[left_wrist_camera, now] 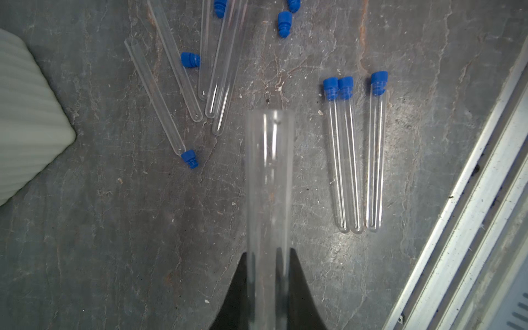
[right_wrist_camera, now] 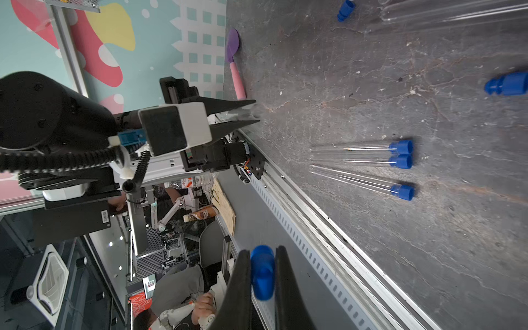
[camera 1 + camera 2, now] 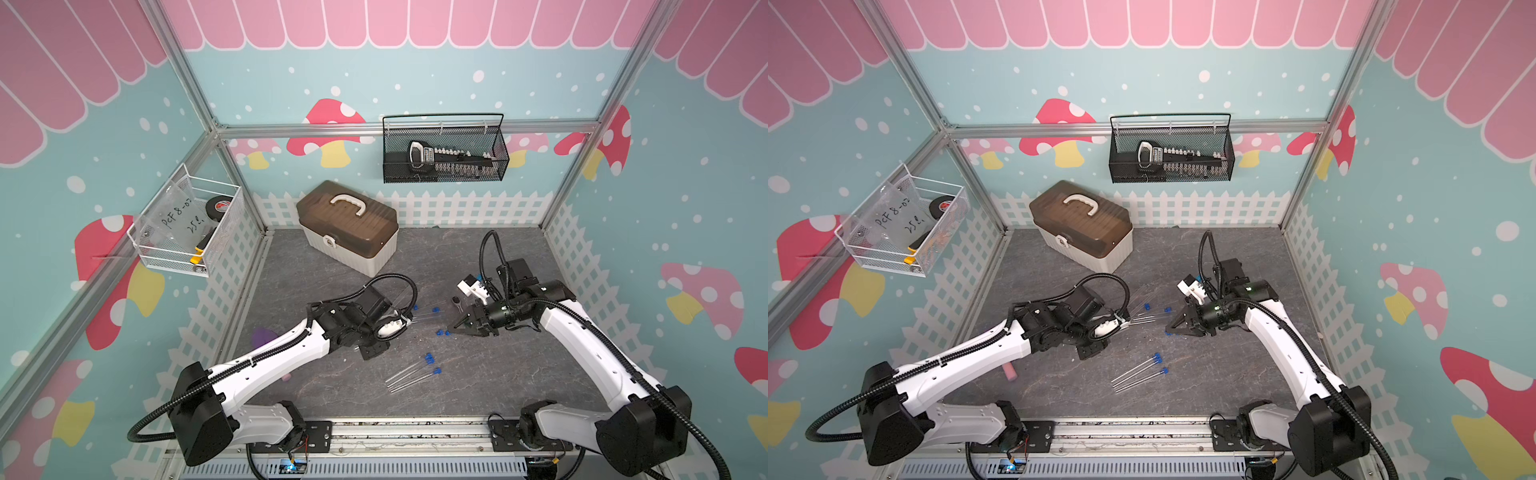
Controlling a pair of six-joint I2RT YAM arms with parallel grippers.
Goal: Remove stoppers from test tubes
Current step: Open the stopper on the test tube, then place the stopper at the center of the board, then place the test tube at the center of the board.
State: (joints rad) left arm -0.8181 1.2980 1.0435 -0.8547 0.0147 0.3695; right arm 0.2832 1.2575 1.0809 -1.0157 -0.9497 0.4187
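Underneath everything lies the grey, slate-patterned desk, walled by panels printed with mushrooms and a picket fence. Two white-and-black arms reach in from its near edge, and their tips face each other over the middle with a small gap between them. At the back left stands a toolbox with a brown lid and a white handle. A black mesh basket hangs on the back wall and a white wire basket on the left wall.

The left gripper is clamped on a held tube, which sticks out forward past the fingertips above the desk. Its far mouth is open, with no plug in it. The right gripper is closed on a held stopper, bright blue, pinched between the two black fingers and raised off the desk.

Near the left wall a spatula with a purple blade and a pink handle lies flat.

Nearer the front edge than the grippers, three capped tubes lie side by side, two of them touching. Each has its blue plug in place.

Between and just behind the grippers, toward the toolbox, bare tubes lie in a loose fan, overlapping one another. Their mouths are unplugged where they show.

Loose stoppers are scattered among and beside this fan. One rests against a bare tube, and another lies at the end of the outermost tube.
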